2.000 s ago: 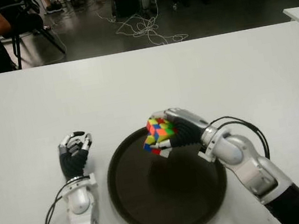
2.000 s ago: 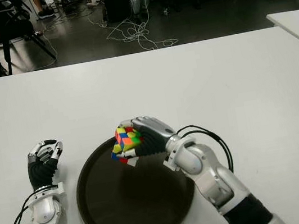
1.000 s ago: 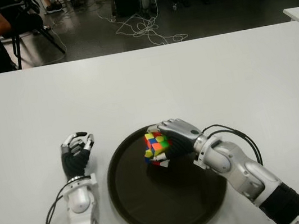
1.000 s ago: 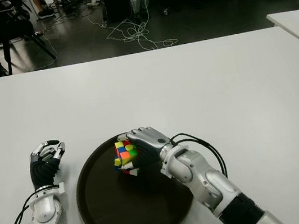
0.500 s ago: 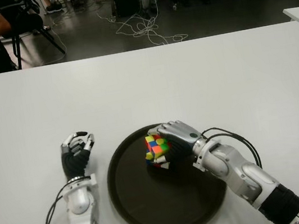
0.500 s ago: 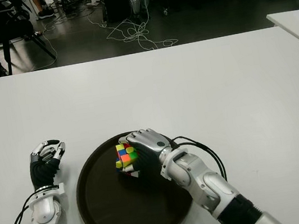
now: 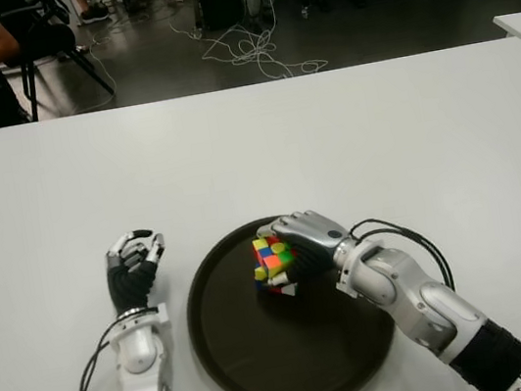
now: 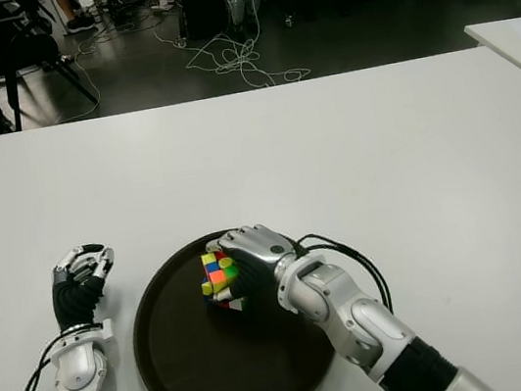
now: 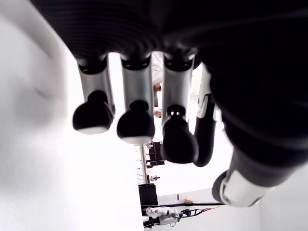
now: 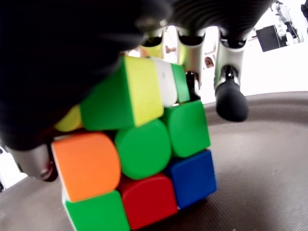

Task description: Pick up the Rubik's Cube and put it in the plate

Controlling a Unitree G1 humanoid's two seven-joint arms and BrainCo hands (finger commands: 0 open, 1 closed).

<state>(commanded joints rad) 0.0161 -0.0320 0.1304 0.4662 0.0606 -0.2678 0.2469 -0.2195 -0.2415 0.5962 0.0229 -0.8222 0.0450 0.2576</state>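
The scrambled, many-coloured cube (image 7: 273,265) sits in the dark plate (image 7: 259,374) at its 12 o'clock, grasped by the right hand (image 7: 299,241); the right wrist view shows its bottom touching the plate; the left hand (image 7: 131,266) lies curled, empty, at the plate's 9 o'clock on the desk (image 7: 350,132).

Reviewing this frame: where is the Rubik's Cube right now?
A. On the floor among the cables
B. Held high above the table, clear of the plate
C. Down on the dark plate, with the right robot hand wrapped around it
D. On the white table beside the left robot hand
C. The Rubik's Cube sits low on the plate, the right robot hand closed around it; the right wrist view shows its bottom at the plate surface.
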